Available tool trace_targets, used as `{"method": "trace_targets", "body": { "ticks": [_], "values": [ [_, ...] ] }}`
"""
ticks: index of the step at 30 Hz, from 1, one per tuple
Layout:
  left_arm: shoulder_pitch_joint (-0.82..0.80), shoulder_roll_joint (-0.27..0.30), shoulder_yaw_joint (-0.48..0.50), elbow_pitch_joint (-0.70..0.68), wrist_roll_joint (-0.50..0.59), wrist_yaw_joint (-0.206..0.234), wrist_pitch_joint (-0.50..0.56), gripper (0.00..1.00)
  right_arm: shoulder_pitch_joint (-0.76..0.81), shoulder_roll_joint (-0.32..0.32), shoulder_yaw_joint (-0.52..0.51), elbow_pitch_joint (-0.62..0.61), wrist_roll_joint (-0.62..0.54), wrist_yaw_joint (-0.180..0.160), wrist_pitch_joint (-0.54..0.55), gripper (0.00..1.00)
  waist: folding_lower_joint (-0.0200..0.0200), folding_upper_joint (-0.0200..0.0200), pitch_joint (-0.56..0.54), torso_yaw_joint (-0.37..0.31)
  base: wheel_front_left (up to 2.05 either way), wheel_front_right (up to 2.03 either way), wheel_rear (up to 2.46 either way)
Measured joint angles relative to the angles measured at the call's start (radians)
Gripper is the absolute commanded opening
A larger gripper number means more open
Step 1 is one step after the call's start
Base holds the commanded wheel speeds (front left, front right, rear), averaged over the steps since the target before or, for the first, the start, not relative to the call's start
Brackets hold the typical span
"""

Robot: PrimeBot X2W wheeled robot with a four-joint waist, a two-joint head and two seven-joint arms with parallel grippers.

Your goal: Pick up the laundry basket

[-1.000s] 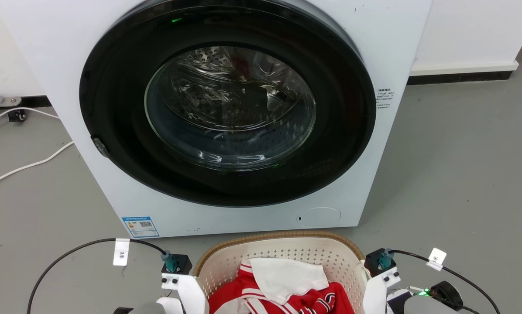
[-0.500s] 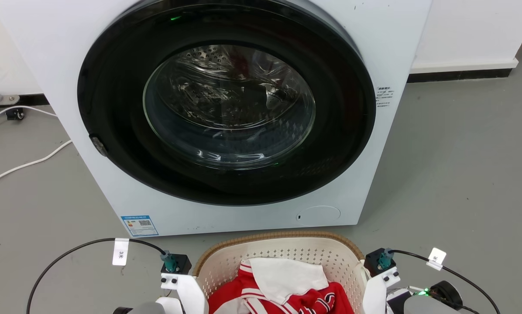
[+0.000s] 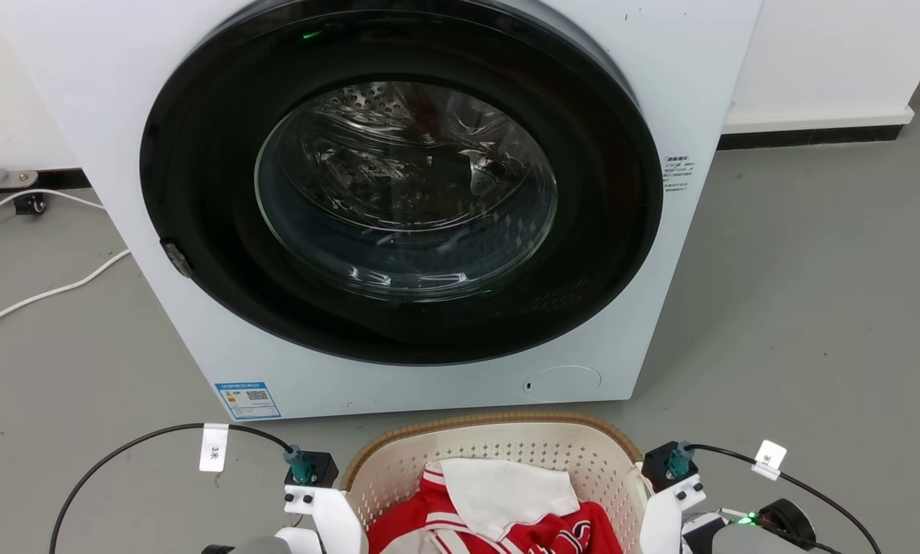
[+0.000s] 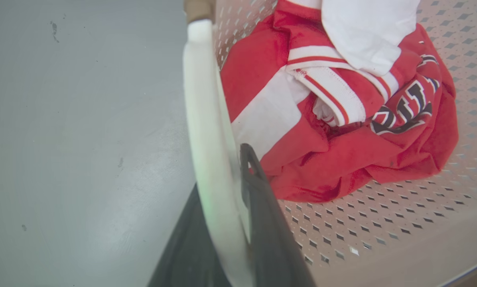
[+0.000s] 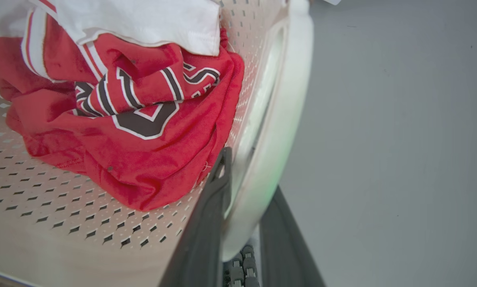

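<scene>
The basket (image 3: 506, 448) is low and centre in the head view, just in front of the washer (image 3: 698, 77), w/ a red shirt (image 3: 571, 532) and a white cloth (image 3: 506, 485) inside. Whether its bottom is touching the floor (image 3: 814, 308) I can't tell.

Its long axis runs side to side across the robot, so the white handles sit at the two ends, one per arm. The left handle (image 4: 202, 119) is at the left claw (image 4: 222, 171) and the right handle (image 5: 286, 99) at the right claw (image 5: 250, 171). Neither arm is nearer; the basket lies square between them.

What the lift turns on is that each handle is between its claw's fingers, not beside them. In the left wrist view one finger (image 4: 262, 215) is inside the basket wall, next to the red shirt. The other is outside over the floor, w/ the handle running up between them. The right wrist view mirrors this, w/ the inner finger (image 5: 210, 207) beside the shirt and the outer one over the floor.

Both claws look closed on their handles, w/ no gap showing vs. the plastic (a judgement, since the wide lens blurs the contact).

The next move is prob. a straight lift, both arms together and level. If one side leads, the basket tips and the clothes slide. The handles look smooth, so slipping along the fingers is the risk.
</scene>
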Motion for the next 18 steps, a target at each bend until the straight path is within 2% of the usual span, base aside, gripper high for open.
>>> {"method": "trace_targets", "body": {
  "ticks": [18],
  "values": [
    [-0.001,0.003,-0.040,0.002,-0.040,0.000,-0.006,0.00,-0.003,-0.002,0.053,0.005,0.053,0.000,-0.007,0.00,0.0000,0.0000,-0.007,0.001,0.00,0.00,0.00]
  ]
}}
